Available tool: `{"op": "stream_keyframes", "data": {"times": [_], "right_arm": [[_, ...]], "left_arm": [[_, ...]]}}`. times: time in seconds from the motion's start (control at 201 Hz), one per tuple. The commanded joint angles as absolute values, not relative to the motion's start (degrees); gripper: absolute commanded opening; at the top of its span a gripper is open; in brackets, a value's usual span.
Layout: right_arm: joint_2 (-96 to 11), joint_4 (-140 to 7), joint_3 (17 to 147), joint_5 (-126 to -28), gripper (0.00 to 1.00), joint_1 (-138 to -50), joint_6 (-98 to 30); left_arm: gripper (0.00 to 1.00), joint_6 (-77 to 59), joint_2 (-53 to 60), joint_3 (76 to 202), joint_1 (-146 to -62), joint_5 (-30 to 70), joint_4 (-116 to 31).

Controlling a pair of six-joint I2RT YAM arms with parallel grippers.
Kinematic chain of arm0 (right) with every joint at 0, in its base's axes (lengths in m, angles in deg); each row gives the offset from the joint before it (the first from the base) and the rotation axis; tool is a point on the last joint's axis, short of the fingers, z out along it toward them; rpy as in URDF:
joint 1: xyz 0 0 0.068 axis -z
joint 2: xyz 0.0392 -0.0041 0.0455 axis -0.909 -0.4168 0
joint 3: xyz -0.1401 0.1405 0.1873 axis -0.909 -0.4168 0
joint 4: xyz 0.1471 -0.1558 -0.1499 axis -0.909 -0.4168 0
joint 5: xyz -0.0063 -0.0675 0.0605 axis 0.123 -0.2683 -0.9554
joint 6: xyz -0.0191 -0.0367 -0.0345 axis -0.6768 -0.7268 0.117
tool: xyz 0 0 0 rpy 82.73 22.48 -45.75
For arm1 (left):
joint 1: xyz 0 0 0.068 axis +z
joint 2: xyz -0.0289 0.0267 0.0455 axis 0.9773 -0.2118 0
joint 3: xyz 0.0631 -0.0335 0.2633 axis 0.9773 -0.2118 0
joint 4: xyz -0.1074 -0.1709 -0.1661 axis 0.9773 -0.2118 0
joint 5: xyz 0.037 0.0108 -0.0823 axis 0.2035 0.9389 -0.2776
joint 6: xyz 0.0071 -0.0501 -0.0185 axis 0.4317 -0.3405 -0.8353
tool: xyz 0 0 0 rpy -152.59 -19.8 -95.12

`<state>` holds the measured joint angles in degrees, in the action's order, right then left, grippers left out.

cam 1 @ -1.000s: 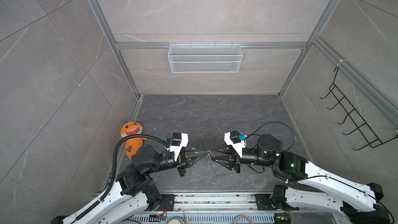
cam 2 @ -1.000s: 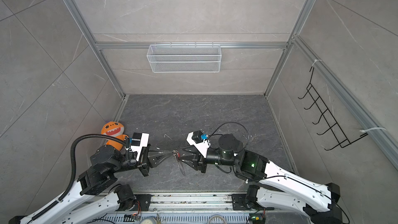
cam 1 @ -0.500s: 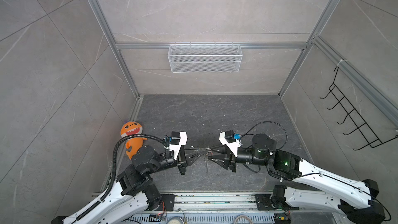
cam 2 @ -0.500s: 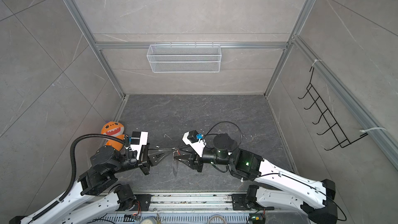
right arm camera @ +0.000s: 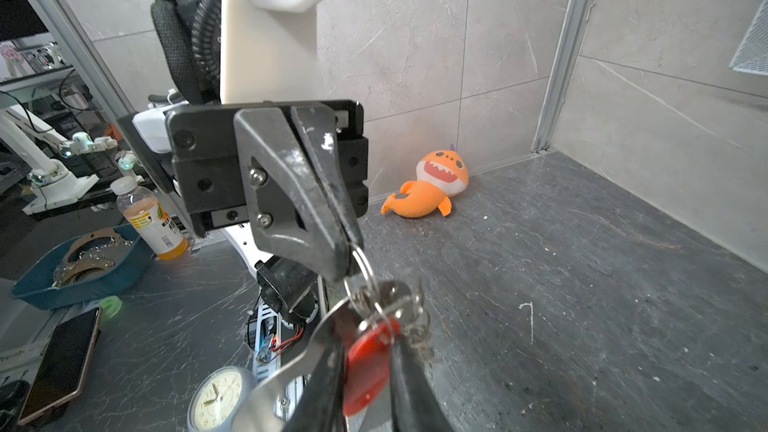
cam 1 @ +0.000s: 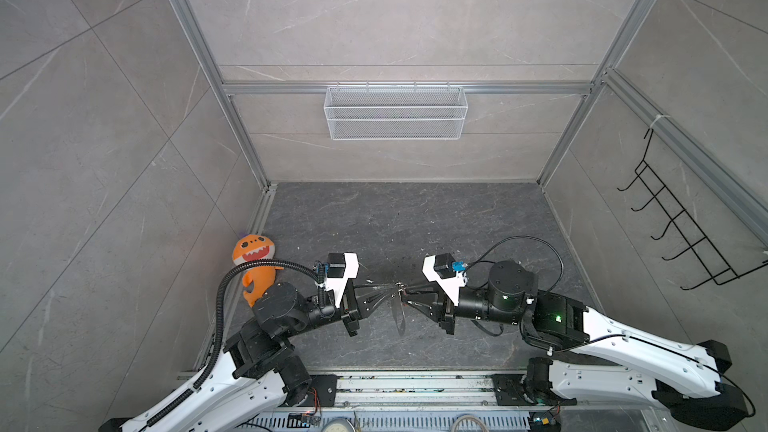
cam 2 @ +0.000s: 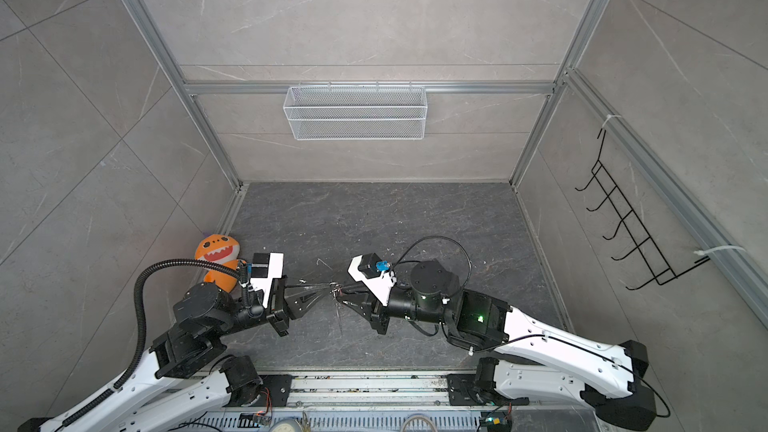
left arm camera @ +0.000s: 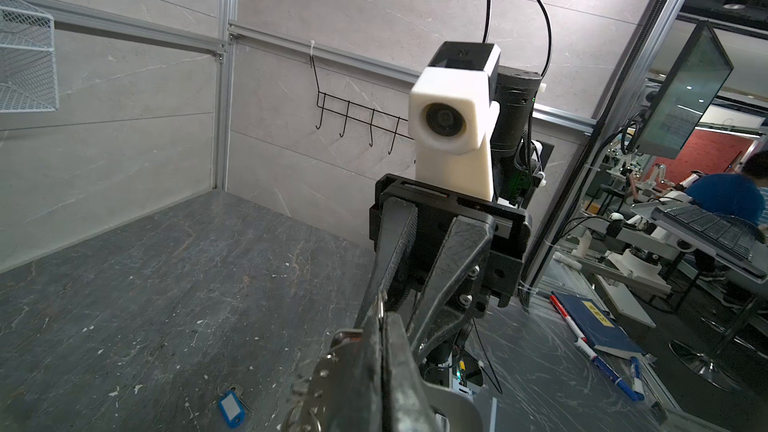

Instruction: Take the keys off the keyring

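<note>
Right wrist view: the left gripper (right arm camera: 351,261) pinches the thin silver keyring (right arm camera: 365,272) above the veined dark table (right arm camera: 582,284); the right gripper (cam 1: 409,295) nips its glossy red-tagged key (right arm camera: 370,363). The blue-tagged key (left arm camera: 230,407) (left wrist view only) lies on the table. A plush toy (right arm camera: 432,189) sits at its left edge.

Bright, even light; left claw (left arm camera: 380,326) blurred close-up, frame edges bowed.
</note>
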<state>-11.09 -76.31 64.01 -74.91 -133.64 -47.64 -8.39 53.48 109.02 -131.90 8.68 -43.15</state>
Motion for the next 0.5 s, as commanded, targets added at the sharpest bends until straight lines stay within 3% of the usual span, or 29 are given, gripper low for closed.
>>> {"op": "stream_keyframes", "data": {"times": [0.0, 0.249, 0.493], "right_arm": [[-11.92, -78.52, 66.18, -70.89, 0.18, -134.99, -49.48], [-13.41, -79.68, 67.21, -67.56, 0.0, -137.06, -51.11], [-15.08, -81.04, 67.62, -71.14, 0.0, -137.47, -51.63]], "left_arm": [[0.0, -9.77, 54.07, 109.14, -132.0, 9.71, -37.76], [0.0, -10.02, 54.02, 109.05, -132.0, 9.3, -37.11], [0.0, -10.05, 54.17, 108.51, -132.0, 8.79, -35.96]]}}
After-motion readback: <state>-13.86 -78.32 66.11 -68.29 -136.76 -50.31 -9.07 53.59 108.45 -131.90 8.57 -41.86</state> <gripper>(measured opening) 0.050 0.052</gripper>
